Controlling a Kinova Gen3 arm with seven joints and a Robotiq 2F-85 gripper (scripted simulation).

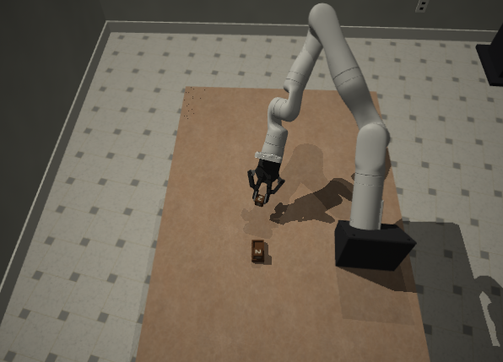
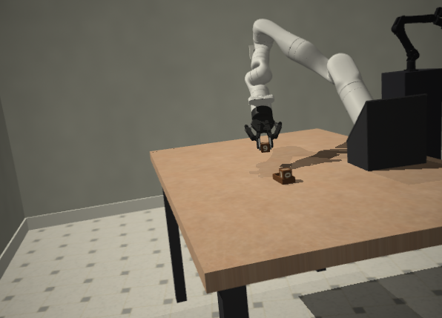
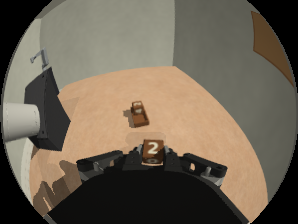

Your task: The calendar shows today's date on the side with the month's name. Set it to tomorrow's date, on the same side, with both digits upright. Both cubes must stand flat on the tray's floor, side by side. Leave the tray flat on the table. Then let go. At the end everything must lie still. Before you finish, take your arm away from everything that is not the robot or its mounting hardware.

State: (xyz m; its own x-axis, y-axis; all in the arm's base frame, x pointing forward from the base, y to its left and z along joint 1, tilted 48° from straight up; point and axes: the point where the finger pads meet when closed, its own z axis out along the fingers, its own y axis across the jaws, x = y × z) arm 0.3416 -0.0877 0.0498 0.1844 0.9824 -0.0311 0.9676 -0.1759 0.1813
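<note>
My gripper (image 1: 260, 198) (image 2: 265, 146) (image 3: 153, 150) is shut on a brown digit cube (image 1: 259, 199) (image 2: 265, 147) (image 3: 153, 150) and holds it in the air above the table. The cube shows a 9 in the exterior view and a 2 in the wrist view. The small brown tray (image 1: 255, 242) (image 2: 279, 179) (image 3: 142, 119) lies flat on the table, ahead of and below the gripper. One other cube (image 1: 258, 251) (image 2: 286, 173) (image 3: 137, 106) stands in one end of the tray, with a 2 on top and a 0 on its side. The tray's other half is empty.
The wooden table (image 1: 211, 300) (image 2: 297, 223) bears the arm's black base (image 1: 371, 245) (image 2: 393, 134) at the right. A second black stand (image 2: 411, 82) is behind it. The table's left edge and front edge drop to the tiled floor.
</note>
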